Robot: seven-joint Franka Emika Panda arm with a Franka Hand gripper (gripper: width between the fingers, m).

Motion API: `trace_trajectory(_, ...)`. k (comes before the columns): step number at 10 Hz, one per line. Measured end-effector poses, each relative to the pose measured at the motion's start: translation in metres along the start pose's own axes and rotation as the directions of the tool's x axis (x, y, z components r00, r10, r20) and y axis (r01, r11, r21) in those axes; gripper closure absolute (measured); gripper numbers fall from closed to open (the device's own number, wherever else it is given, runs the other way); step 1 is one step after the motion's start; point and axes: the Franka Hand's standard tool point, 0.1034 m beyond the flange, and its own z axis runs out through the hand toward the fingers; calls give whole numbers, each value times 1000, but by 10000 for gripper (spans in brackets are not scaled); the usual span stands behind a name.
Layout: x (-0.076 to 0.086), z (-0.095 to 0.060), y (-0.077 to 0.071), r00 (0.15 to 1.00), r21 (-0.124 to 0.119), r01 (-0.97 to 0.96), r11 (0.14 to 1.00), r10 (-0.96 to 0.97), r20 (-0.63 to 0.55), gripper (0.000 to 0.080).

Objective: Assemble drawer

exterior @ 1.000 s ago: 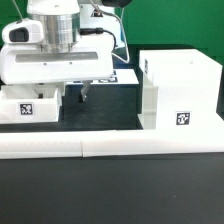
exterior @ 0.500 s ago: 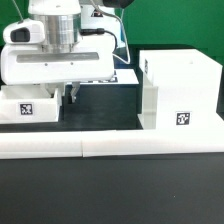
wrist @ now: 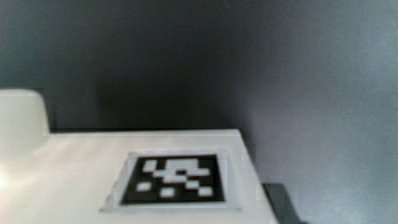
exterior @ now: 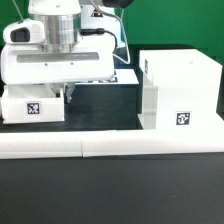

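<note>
Staying in place over the last sec, the gripper is now sitting right at the inner end of the tray, and that tray is looking a touch further right than before. It's lying at the exterior view's left edge, tag facing the cam. The big shell is standing well apart on the exterior view's right.

Only a dark tip is showing below the arm's white body, but the fingers are standing nearly shut and they're pinching the tray wall. Wrist cam is filling w/ a white face and a tag, prob. the tray, v. close.

Step, as I'm judging it: getting hold of the tray, pre-insertion. Next move is calling for lifting the tray, then carrying it across and squaring it w/ a shell opening.

Low white bars are running along the front, out of the path. Nothing is standing on the black table btwn tray and shell, though the arm is hiding what's behind it.
</note>
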Motion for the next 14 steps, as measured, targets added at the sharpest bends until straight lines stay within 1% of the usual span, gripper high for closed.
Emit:
trace_trajectory(1, 0, 0, -1, 1000, 0, -2, 1000, 2, 0, 758)
trace_trajectory(3, 4, -1, -11, 1000, 3, 4, 1000, -4, -1, 758)
trace_trajectory(4, 7, -4, -19, 1000, 5, 2, 1000, -2, -4, 758)
trace_trajectory(6, 16, -20, -40, 1000, 23, 10, 1000, -10, 2, 758)
trace_trajectory(7, 20, -27, -45, 1000, 29, 15, 999, -15, -1, 758)
trace_trajectory(8, 22, -29, -47, 1000, 29, 17, 999, -17, -5, 758)
trace_trajectory(11, 20, -27, -46, 999, 29, 40, 999, -40, 0, 758)
trace_trajectory(12, 19, -26, -46, 996, 25, 87, 996, -87, 1, 758)
trace_trajectory(13, 19, -24, -46, 967, 12, 256, 967, -256, 3, 758)
trace_trajectory(14, 25, -27, -49, 926, 6, 377, 926, -377, 10, 758)
